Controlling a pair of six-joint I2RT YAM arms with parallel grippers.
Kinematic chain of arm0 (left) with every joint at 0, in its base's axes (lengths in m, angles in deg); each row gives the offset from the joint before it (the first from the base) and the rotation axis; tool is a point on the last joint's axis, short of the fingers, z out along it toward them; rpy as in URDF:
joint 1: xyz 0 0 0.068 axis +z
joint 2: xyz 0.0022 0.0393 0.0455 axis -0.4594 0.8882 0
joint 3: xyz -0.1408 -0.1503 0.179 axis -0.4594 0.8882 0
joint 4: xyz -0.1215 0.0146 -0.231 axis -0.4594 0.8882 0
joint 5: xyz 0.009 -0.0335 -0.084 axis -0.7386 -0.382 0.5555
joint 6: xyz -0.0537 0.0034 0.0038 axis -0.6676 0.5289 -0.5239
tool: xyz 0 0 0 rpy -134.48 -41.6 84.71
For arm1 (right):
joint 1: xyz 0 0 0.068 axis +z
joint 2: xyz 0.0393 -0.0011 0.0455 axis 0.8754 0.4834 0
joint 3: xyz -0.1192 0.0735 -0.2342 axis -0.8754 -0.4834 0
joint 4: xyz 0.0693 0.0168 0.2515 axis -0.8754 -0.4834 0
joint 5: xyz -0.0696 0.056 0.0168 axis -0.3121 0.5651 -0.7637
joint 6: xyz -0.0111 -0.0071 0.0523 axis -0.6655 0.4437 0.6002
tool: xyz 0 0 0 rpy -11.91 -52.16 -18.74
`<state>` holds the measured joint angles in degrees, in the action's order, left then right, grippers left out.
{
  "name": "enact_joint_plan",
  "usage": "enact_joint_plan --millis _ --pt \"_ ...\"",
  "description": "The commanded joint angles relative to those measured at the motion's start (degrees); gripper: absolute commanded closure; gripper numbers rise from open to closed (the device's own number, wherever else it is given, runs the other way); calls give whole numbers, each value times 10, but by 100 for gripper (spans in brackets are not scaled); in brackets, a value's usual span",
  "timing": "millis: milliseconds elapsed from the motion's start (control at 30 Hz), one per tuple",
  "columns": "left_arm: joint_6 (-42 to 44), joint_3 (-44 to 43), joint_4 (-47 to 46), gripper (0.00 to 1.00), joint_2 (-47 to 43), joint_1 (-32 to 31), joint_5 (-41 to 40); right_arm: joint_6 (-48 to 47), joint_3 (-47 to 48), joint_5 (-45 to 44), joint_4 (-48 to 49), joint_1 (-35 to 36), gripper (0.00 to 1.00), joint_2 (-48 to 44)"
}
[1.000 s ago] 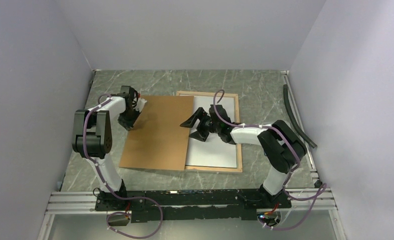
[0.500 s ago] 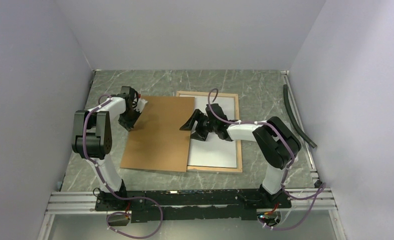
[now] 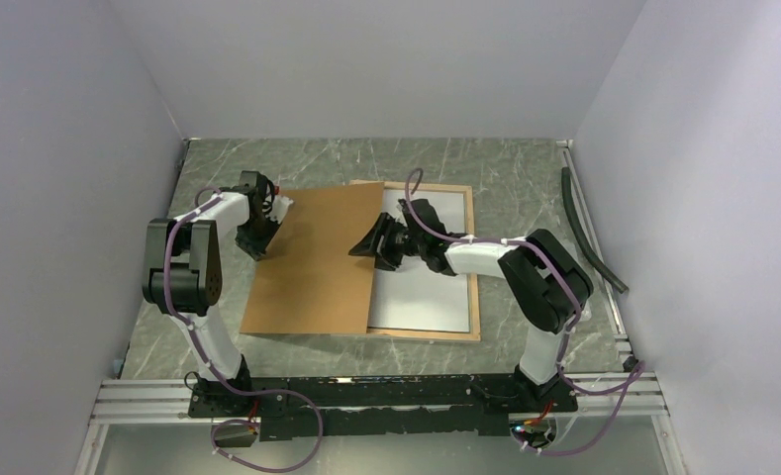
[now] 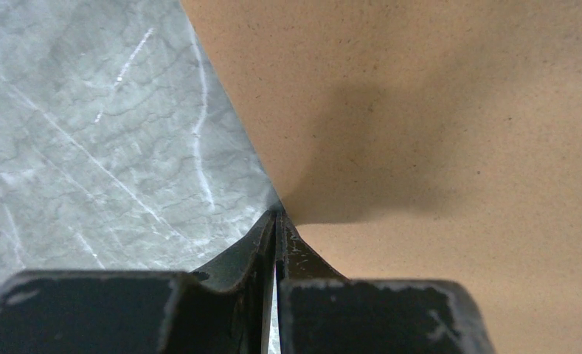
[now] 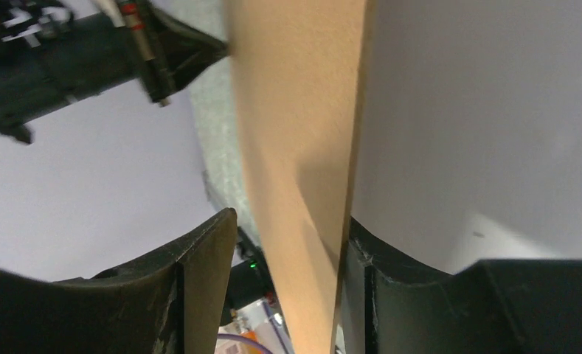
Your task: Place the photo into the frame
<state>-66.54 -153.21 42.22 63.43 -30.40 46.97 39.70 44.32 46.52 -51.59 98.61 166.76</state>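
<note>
Two robot arms work over a grey marble table walled in pale grey, where one brown backing board lies slanted across the left side of the frame. The single frame rests flat right of centre, its pale wood rim up, and the board covers its left rail. One white sheet fills the frame; whether this is the photo's back cannot be told. The left gripper is clenched on the board's far left edge. The right gripper straddles the raised right edge of the board with its jaws apart, one finger clear of it. One black strip lies along the table's right border, well apart from the frame.
</note>
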Motion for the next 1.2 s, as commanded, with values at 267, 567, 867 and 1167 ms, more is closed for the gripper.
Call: enact_joint_plan --millis 267,567,867,1167 --pt "-28 -42 111 88 -46 -1 128 -46 91 7 -5 33 95 -55" --pt "-1 -212 230 57 -193 30 222 -91 221 -76 -185 28 100 -153" --pt "259 -127 286 18 -510 21 406 85 281 -118 -225 -15 100 -193" --pt "445 -28 201 11 -681 21 473 199 262 -152 -210 4 100 -227"
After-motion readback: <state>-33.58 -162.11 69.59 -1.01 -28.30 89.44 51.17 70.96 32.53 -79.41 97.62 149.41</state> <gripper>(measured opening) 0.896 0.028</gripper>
